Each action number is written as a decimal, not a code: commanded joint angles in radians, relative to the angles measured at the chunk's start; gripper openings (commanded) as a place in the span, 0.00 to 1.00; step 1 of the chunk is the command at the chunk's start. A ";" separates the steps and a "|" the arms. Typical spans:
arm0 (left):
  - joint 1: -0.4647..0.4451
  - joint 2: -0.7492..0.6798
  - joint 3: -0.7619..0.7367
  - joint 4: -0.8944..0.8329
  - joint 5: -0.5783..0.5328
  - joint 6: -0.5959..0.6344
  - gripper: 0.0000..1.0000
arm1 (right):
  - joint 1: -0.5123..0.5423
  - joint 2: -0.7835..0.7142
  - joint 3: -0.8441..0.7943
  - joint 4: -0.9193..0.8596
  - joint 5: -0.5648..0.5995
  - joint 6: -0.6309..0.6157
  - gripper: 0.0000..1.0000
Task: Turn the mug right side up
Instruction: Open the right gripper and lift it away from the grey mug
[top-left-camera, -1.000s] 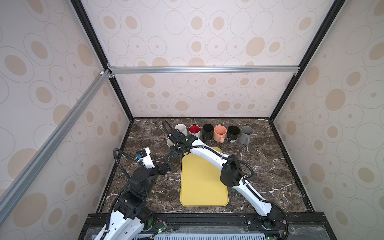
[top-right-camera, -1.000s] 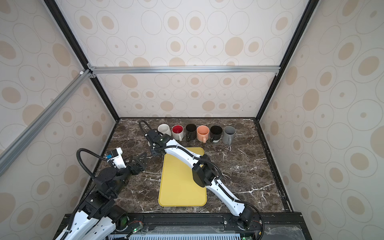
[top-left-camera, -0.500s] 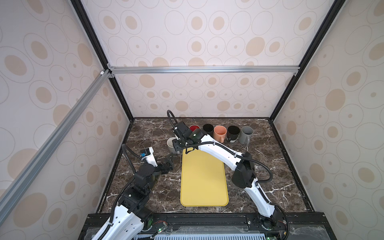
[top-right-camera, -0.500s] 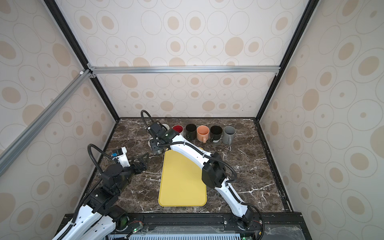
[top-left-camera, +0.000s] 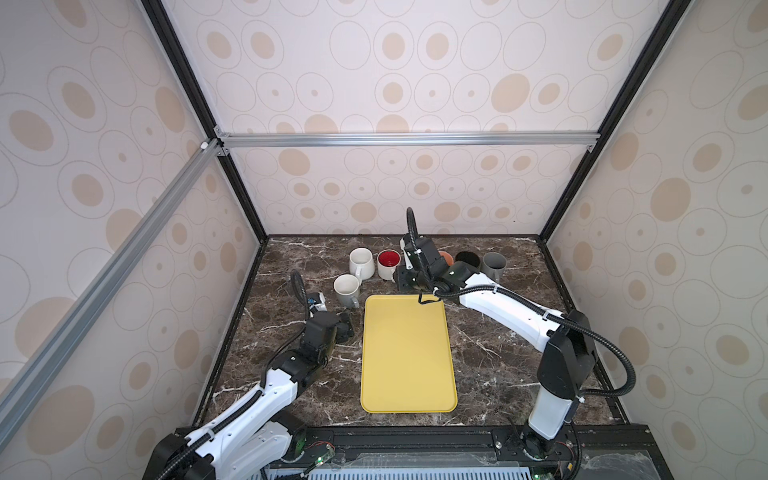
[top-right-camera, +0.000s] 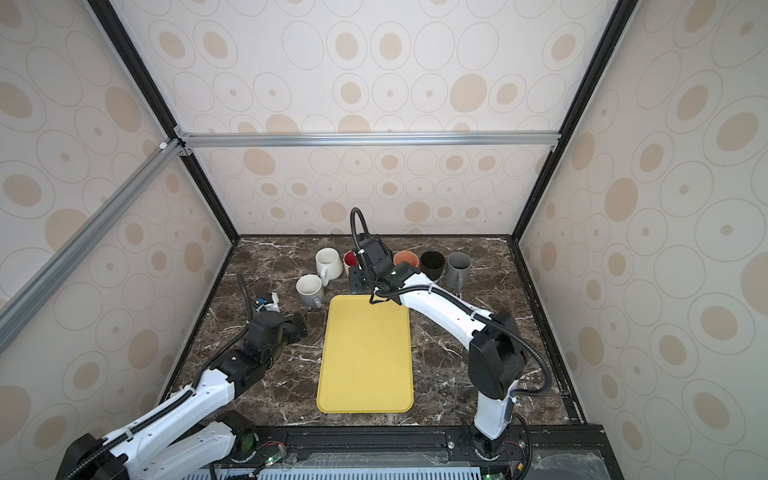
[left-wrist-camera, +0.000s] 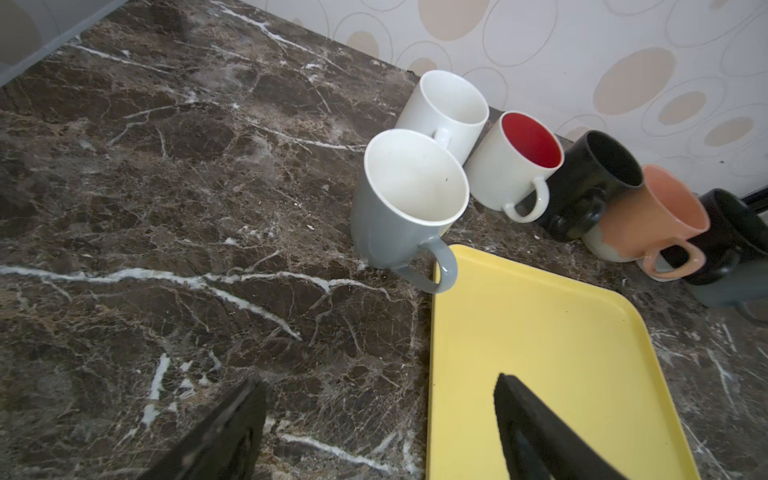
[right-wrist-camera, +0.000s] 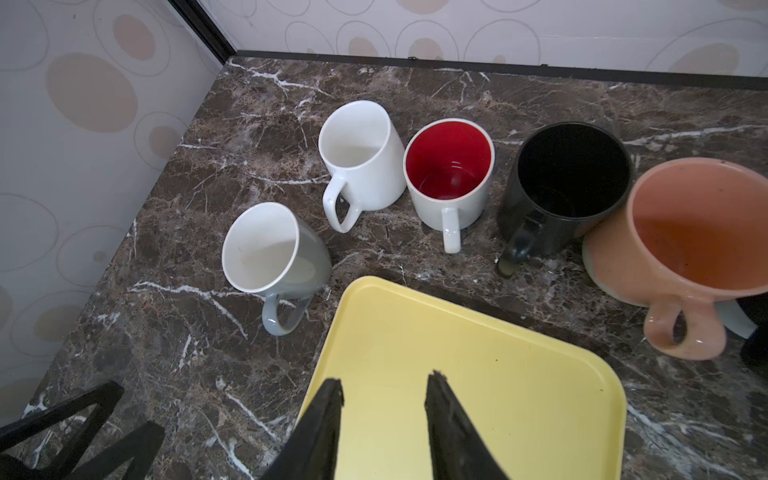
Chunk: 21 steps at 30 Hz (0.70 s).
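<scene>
Grey mug (top-left-camera: 347, 287) upright, released.
Right gripper (right-wrist-camera: 384, 384) has pulled back over tray (right-wrist-camera: 457, 353) (jaws narrow, empty); left gripper (left-wrist-camera: 379, 381) wide, empty.

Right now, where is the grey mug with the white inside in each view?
In a top view: grey mug upright, just off the yellow tray, at its far left corner.
In a top view: grey mug at that same tray corner.
Left wrist: grey mug nearest the camera, handle by the tray corner.
Right wrist: grey mug beside the tray corner.
Shared landmark: the yellow tray.
</scene>
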 joint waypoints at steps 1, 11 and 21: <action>-0.009 0.056 0.060 0.063 -0.041 0.016 0.85 | 0.002 -0.020 -0.045 0.084 -0.040 0.016 0.37; -0.015 0.252 0.162 0.151 0.015 0.018 0.85 | -0.027 -0.066 -0.102 0.100 -0.073 -0.001 0.36; -0.015 0.423 0.252 0.129 0.010 -0.012 0.78 | -0.075 -0.133 -0.166 0.117 -0.108 0.000 0.35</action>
